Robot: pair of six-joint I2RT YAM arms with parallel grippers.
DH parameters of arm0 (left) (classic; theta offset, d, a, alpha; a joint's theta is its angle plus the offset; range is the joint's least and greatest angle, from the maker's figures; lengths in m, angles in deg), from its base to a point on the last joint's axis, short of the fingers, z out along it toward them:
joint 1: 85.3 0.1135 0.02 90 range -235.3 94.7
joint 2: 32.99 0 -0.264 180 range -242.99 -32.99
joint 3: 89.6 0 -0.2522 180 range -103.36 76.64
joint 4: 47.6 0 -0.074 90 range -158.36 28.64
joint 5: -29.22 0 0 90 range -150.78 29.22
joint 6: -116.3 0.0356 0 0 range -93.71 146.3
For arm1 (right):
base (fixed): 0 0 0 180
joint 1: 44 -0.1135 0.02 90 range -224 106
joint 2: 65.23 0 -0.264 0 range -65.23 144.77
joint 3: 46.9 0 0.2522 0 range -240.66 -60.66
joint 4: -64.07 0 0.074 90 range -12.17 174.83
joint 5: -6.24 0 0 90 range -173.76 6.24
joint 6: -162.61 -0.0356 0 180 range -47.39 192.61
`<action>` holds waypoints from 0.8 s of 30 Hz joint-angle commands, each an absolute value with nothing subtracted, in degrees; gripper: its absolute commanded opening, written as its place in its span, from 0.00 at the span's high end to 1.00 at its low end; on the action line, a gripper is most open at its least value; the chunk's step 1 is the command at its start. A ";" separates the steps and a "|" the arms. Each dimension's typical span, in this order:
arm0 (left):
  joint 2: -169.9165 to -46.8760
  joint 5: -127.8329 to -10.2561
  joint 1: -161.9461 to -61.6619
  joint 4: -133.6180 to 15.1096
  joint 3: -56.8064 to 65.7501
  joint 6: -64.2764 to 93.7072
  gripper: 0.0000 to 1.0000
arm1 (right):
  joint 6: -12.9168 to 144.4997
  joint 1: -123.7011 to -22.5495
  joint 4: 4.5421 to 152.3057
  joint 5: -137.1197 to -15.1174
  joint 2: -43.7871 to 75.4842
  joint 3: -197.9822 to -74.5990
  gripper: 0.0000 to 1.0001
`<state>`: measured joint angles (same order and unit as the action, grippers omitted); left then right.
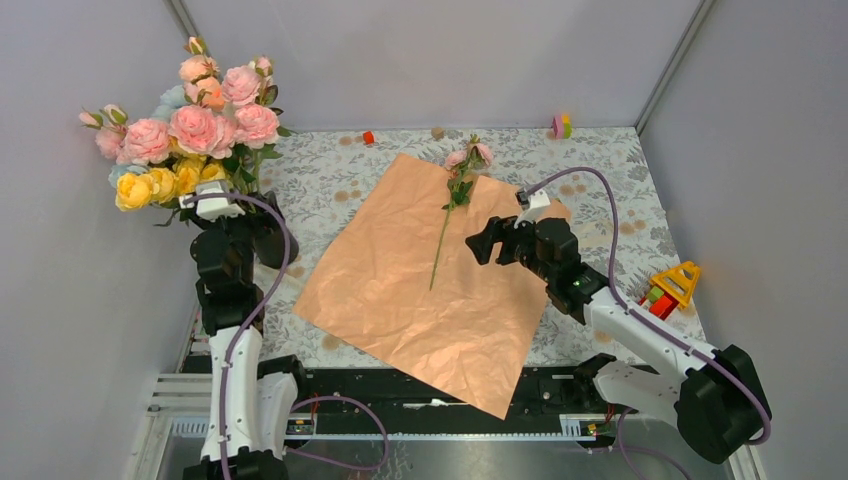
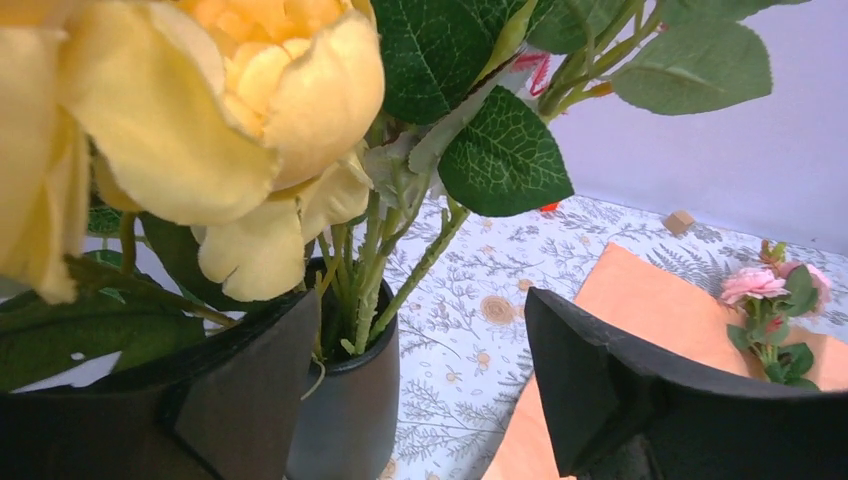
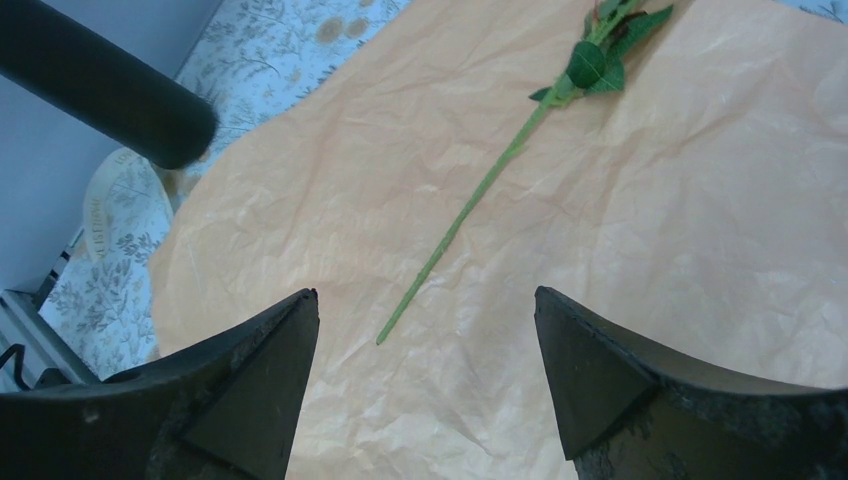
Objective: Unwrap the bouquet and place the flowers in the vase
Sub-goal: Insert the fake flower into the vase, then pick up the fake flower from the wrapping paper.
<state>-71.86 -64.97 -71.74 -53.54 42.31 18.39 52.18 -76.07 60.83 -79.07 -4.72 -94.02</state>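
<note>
Left wrist: left pincer (image 2: 422, 296) agape, seemingly clear of vase (image 2: 350, 410); right pincer (image 3: 425, 292) wide, empty, near rose stem (image 3: 465, 218).

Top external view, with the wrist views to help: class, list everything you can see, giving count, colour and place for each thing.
flowers: one bunch, pink, peach, pale blue and yellow, standing in the vase, far left
vase: one, black, far left
loose flower: one, pink head and green stem, lying on the paper
paper: one sheet, peach-orange, spread flat mid-table
small blocks: three, red, brown and pink-and-green, along the far edge
toy: one, yellow and red, right edge
tablecloth: one, white with grey leaves, covering the table
left gripper: black, open, vase beyond its fingers
right gripper: black, open, above the loose flower's stem
</note>
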 commanded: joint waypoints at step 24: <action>-74.94 -72.12 -84.24 -78.58 35.24 14.39 0.09 | 48.37 -81.47 102.97 -95.60 34.68 -136.11 0.31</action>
